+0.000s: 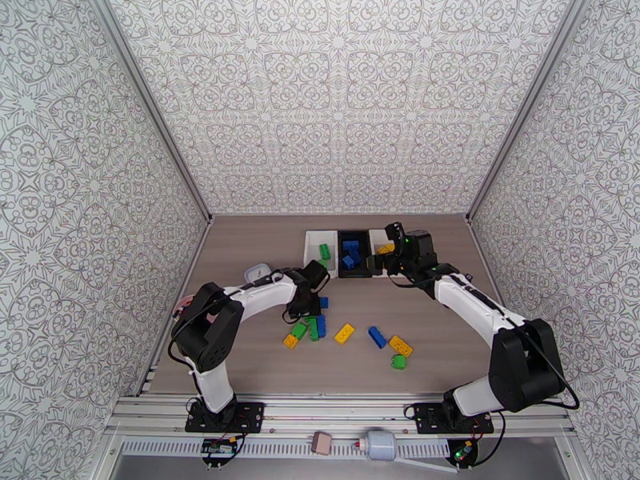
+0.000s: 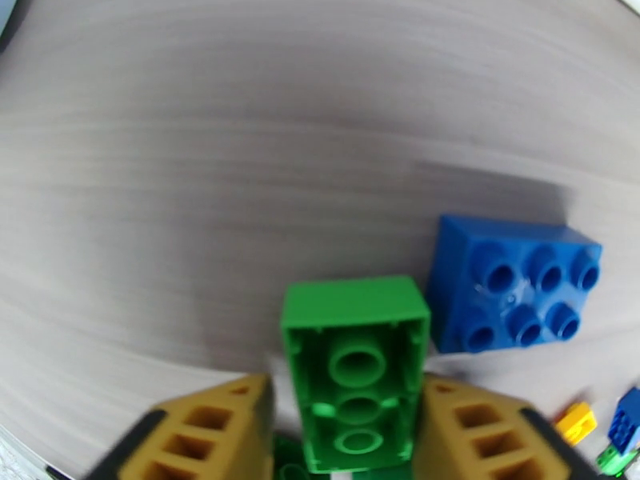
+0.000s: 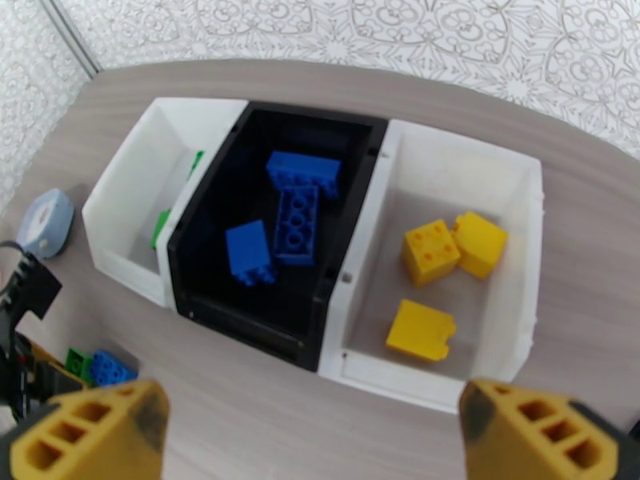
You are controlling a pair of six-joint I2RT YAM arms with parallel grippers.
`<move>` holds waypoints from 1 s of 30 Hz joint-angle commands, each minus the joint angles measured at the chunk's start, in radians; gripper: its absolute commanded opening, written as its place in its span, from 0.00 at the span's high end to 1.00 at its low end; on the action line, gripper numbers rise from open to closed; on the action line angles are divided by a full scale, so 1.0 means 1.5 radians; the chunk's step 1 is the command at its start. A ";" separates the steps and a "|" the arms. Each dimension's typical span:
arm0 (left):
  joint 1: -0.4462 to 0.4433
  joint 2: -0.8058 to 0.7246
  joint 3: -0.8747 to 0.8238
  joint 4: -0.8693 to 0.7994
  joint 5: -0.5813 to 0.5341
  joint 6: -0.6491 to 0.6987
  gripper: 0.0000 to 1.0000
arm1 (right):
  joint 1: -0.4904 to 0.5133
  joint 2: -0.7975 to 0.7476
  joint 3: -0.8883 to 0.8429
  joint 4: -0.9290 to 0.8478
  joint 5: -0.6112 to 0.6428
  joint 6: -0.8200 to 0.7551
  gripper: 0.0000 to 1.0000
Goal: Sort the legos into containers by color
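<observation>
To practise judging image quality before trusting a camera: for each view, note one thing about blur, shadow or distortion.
Top view: sharp, evenly lit, wall edges splaying outward. Left wrist view: the table is streaked with blur, the green brick is sharper, and the blue brick casts a soft shadow. Right wrist view: the black bin is crisp, the near yellow fingertips soft.

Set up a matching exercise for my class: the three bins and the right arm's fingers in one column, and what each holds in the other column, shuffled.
Column one:
1. left white bin
2. black bin
3. right white bin
4. right fingers

Column two:
A. yellow bricks
B. nothing, spread wide open
C. green bricks
D. blue bricks

Pairs: 1-C, 2-D, 3-A, 4-B
</observation>
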 commanded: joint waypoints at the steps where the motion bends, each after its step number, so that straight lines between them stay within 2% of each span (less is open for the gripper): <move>1: 0.006 0.006 0.016 -0.010 0.012 -0.001 0.62 | 0.005 -0.017 -0.013 -0.009 -0.009 -0.006 0.00; 7: 0.006 0.001 0.016 -0.012 0.014 0.001 0.71 | 0.005 -0.014 -0.008 -0.010 -0.015 0.001 0.00; 17: 0.017 -0.062 0.031 -0.017 0.000 0.048 0.73 | 0.010 -0.018 0.005 -0.030 -0.020 -0.011 0.00; 23: 0.035 -0.066 0.091 -0.007 -0.021 0.068 0.73 | 0.028 -0.021 0.015 -0.033 -0.022 -0.011 0.00; 30: 0.066 0.012 0.228 -0.001 -0.031 0.081 0.73 | 0.051 -0.021 0.022 -0.031 -0.042 -0.001 0.00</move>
